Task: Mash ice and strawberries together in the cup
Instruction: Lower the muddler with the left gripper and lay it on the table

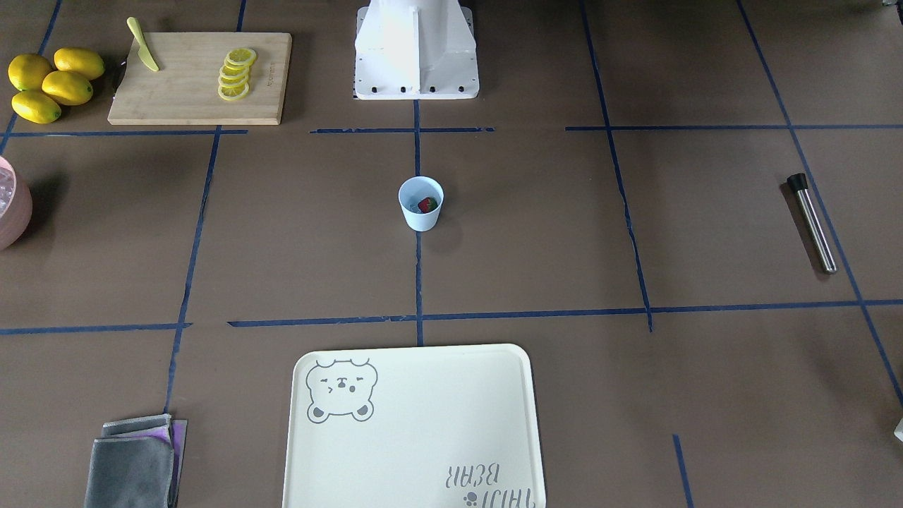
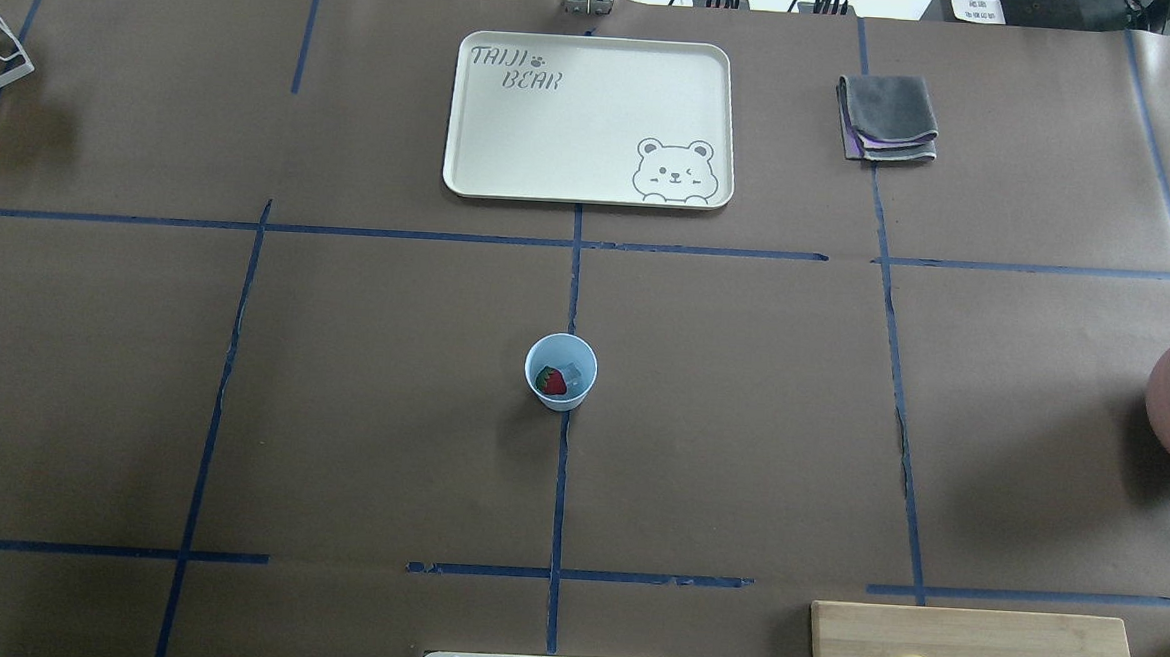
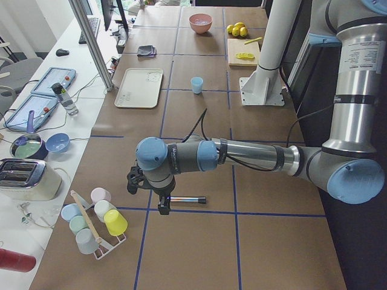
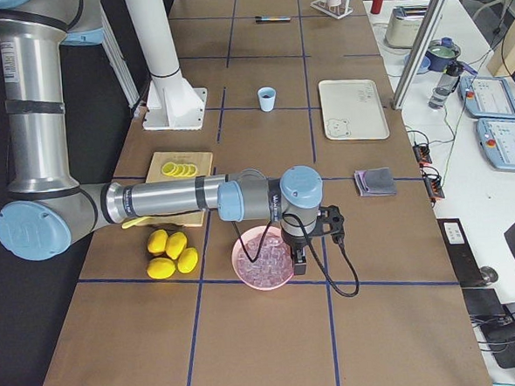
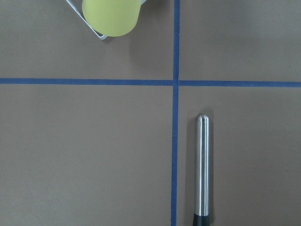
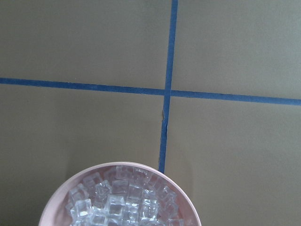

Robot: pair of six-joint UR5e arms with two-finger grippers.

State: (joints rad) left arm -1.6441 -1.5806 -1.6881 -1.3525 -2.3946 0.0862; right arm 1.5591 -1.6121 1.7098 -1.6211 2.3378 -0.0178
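Observation:
The pale blue cup (image 1: 421, 204) stands upright at the table's middle, also in the overhead view (image 2: 561, 372). Inside it lie a red strawberry (image 2: 550, 381) and a few clear ice chunks (image 2: 573, 375). A steel muddler with a black end (image 5: 202, 169) lies flat on the table (image 1: 813, 223). My left gripper (image 3: 148, 196) hangs just above it; I cannot tell if it is open or shut. My right gripper (image 4: 318, 246) hovers at the rim of a pink bowl (image 4: 262, 263) full of ice cubes (image 6: 122, 202); I cannot tell its state either.
A cream bear tray (image 2: 590, 118) lies beyond the cup. A cutting board (image 1: 201, 77) holds lemon slices (image 1: 236, 73) and a yellow knife (image 1: 143, 46), with whole lemons (image 1: 53, 83) beside it. There is a folded grey cloth (image 2: 888, 117). A rack of coloured cups (image 3: 97, 220) stands near the muddler.

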